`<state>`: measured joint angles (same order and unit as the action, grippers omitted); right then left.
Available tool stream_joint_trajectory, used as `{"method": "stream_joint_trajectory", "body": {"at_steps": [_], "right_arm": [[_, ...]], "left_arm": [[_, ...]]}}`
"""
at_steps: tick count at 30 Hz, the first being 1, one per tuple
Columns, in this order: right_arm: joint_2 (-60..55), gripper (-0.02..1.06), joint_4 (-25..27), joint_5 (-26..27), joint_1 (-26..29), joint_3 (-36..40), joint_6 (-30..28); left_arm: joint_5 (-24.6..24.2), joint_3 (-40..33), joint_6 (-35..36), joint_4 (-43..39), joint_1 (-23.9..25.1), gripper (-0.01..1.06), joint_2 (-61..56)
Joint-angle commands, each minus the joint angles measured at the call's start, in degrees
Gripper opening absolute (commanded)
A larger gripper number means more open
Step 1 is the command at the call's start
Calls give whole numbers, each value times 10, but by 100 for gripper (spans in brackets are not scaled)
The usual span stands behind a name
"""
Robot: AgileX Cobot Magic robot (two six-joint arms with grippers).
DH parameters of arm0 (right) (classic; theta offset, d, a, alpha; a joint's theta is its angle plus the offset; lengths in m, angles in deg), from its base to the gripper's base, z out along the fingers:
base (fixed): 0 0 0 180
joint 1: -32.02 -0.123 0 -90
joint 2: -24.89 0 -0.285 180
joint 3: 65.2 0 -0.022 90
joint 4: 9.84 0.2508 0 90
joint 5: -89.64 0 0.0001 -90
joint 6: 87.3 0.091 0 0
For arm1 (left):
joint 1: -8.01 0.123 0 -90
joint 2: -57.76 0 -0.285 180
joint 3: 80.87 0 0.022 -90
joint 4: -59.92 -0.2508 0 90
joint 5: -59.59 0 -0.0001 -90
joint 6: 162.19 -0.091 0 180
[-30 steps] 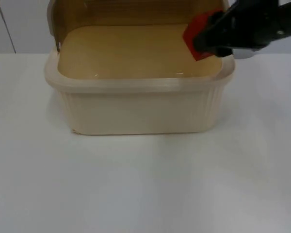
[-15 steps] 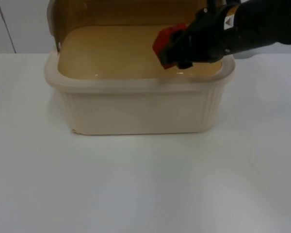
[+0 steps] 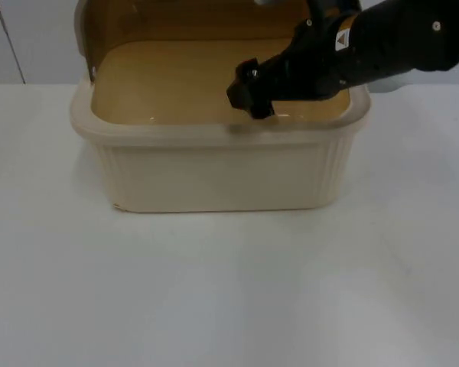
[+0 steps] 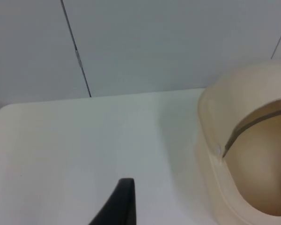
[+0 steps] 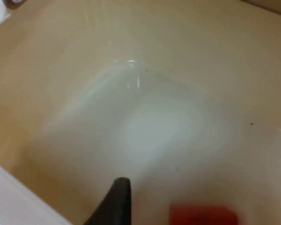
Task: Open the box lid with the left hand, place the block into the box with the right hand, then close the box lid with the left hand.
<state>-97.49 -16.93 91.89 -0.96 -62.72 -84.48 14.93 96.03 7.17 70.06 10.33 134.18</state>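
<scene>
The cream box (image 3: 214, 172) stands at the back of the table, with its lid (image 3: 183, 19) raised upright behind it. My right gripper (image 3: 243, 93) reaches from the right down into the box, open, with nothing red between its fingers. In the right wrist view the red block (image 5: 203, 216) is a blur on the box's pale floor (image 5: 154, 126), close beside the fingertip. The right gripper hides the block in the top view. My left gripper (image 4: 123, 206) waits above the bare table, left of the box's rounded end (image 4: 210, 154).
The grey partition wall (image 4: 154, 42) rises just behind the box. White table top (image 3: 229, 290) stretches in front of the box and to both sides of it.
The right gripper moved left and down into the box with the red block. The block has left the fingers and now shows on the box floor.
</scene>
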Motion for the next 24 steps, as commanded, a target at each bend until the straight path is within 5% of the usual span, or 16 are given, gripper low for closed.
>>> {"method": "stream_joint_trajectory", "body": {"at_steps": [1,11,20,24], "right_arm": [[16,104,-1,-11,-3,-4,-3],[95,104,-3,-147,-30,7,-4],[213,104,1,-137,-57,123,51],[320,104,-2,-142,-19,181,54]], "left_arm": [[-2,-2,4,-6,0,104,0],[-6,-2,4,-6,0,104,0],[-15,-2,4,-6,0,104,0],[-15,-2,4,-6,0,104,0]]}}
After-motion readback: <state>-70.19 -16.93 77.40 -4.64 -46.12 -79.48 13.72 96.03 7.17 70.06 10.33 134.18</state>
